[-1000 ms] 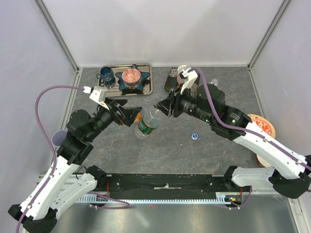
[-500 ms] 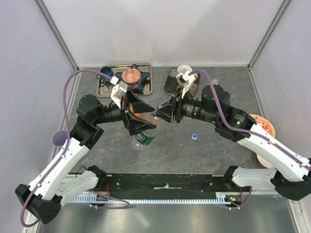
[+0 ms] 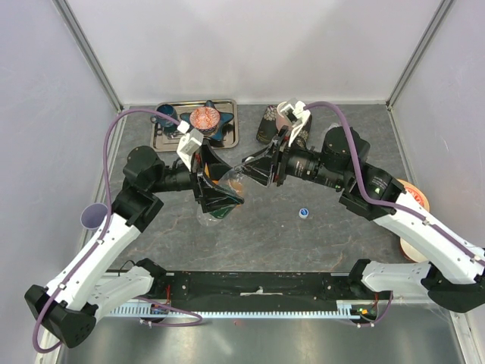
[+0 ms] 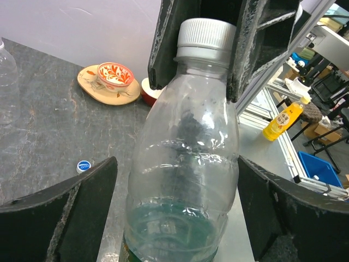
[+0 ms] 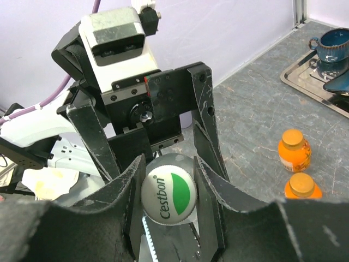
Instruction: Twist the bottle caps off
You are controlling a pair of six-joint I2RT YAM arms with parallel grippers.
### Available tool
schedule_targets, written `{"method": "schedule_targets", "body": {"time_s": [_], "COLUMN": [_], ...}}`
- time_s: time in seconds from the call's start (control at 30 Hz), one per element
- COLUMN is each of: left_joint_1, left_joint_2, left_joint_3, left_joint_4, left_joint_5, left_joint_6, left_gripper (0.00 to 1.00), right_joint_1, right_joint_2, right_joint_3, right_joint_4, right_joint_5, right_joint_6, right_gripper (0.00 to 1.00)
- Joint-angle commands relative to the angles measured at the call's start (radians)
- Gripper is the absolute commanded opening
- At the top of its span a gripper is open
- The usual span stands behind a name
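My left gripper (image 3: 224,199) is open around the lower body of the green-tinted clear bottle (image 4: 182,164), which is tilted above the table. Its white-and-green cap (image 5: 169,195) sits between the fingers of my right gripper (image 5: 169,164), which is shut on it; both fingers touch the cap's ribbed edge. In the top view the right gripper (image 3: 248,168) meets the bottle neck. A loose blue-and-white cap (image 3: 304,213) lies on the table. Two capped orange bottles (image 5: 293,147) stand side by side. A colourless clear bottle (image 4: 6,76) shows at the left wrist view's edge.
A metal tray (image 3: 173,141) at the back left holds a blue mug (image 3: 164,116) and a star dish with a red bowl (image 3: 204,119). A plain cup stands on a dark patterned mat at the back centre. Patterned plates (image 3: 415,199) lie at the right, a purple cup (image 3: 92,215) at the left.
My left gripper has swung right and come around the bottle held by the right gripper. The right gripper has stayed shut on the cap.
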Motion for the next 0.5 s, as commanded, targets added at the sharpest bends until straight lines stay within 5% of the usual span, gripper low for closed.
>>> {"method": "schedule_targets", "body": {"time_s": [0.0,0.4,0.43,0.47], "left_joint_1": [-0.009,-0.031,-0.031,-0.031], "left_joint_2": [0.002,0.007,0.004,-0.009], "left_joint_3": [0.006,-0.008,-0.01,-0.011], "left_joint_4": [-0.039,-0.122,-0.133,-0.136], "left_joint_5": [0.009,-0.019,-0.028,-0.054], "left_joint_6": [0.045,0.138,0.152,0.16], "left_gripper": [0.92,0.6,0.58,0.58], "right_joint_1": [-0.003,-0.003,-0.003,-0.003], "right_joint_2": [0.012,0.022,0.022,0.019], "right_joint_3": [0.045,0.064,0.067,0.073], "right_joint_4": [0.059,0.041,0.041,0.039], "right_joint_5": [-0.009,-0.004,-0.001,0.019], "right_joint_6": [-0.003,-0.006,-0.011,-0.011], "right_gripper": [0.0,0.01,0.1,0.33]}}
